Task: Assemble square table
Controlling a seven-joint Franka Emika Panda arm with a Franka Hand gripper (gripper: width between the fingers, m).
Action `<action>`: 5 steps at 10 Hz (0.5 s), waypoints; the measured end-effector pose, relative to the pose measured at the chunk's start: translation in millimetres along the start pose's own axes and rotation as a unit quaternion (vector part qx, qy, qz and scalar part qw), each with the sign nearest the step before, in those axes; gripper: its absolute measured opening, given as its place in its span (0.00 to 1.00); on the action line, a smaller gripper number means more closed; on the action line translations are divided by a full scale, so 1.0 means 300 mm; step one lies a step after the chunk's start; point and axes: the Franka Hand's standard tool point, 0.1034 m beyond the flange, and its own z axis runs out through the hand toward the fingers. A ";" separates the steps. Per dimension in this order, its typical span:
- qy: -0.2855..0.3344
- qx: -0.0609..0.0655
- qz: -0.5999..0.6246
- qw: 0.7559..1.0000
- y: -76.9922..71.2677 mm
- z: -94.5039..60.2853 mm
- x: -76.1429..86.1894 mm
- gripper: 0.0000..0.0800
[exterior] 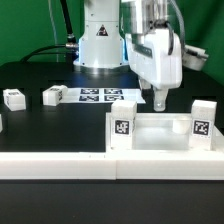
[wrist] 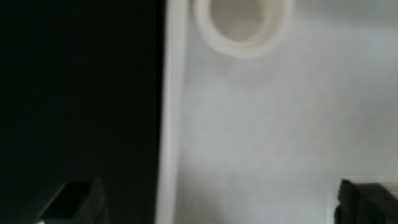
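Note:
The white square table top lies on the black table at the exterior view's right, with black-and-white tags on its front corners. My gripper hangs just above its far edge, open and empty. In the wrist view the top's white surface fills the space between my two dark fingertips, and a round corner socket shows. My gripper is spread wide over the top's edge. Two short white legs lie at the exterior view's left. Another leg is partly visible at the far left edge, in front of them.
The marker board lies flat in front of the robot base. A long white rail runs along the front edge of the table. Black cables lie at the back.

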 end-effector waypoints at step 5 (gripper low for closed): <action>0.007 -0.010 -0.001 1.000 -0.009 0.064 0.013 0.57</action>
